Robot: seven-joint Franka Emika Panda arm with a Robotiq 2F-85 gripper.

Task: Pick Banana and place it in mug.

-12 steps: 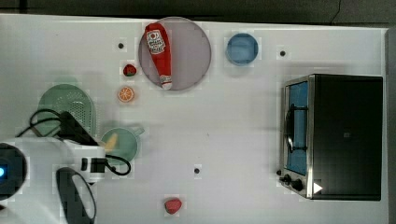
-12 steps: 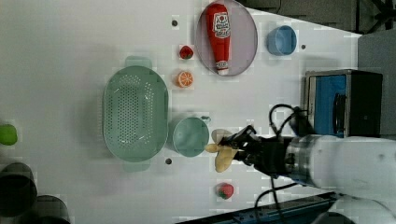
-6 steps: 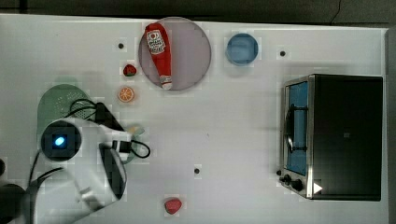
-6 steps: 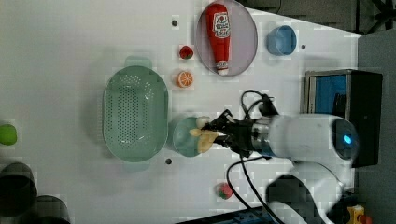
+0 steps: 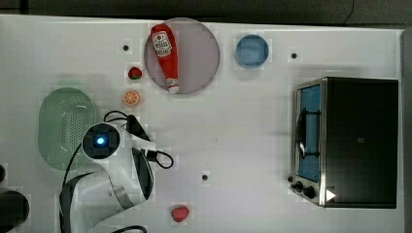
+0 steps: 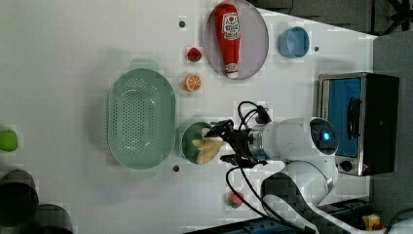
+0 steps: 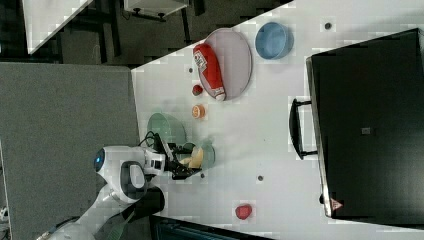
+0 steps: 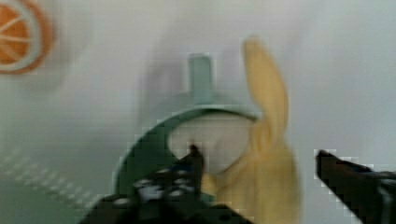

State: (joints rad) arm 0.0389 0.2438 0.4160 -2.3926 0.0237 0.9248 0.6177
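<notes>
The teal-green mug (image 6: 191, 141) stands beside the green basket, and its short handle (image 8: 201, 77) points away from the wrist. The pale-yellow banana (image 6: 207, 147) lies partly in the mug. It leans on the rim, one end sticking out past the rim beside the handle (image 8: 266, 102). My gripper (image 6: 222, 144) hangs right over the mug and is open. Its dark fingers (image 8: 187, 179) stand wide on either side of the banana, with a clear gap on one side. The right view shows the banana (image 7: 194, 157) in the mug (image 7: 206, 154) just ahead of the gripper (image 7: 180, 161). In the top view the arm (image 5: 100, 141) covers the mug.
A large perforated green basket (image 6: 141, 118) sits right beside the mug. Beyond it are an orange slice (image 6: 192, 82), a strawberry (image 6: 194, 53), a ketchup bottle (image 6: 229, 39) on a grey plate, and a blue bowl (image 6: 293, 42). A toaster oven (image 6: 358, 122) and a small red toy (image 6: 234, 199) are nearby.
The arm came down to the mug, carrying the banana. The fingers then spread apart, and the banana now rests in the mug.
</notes>
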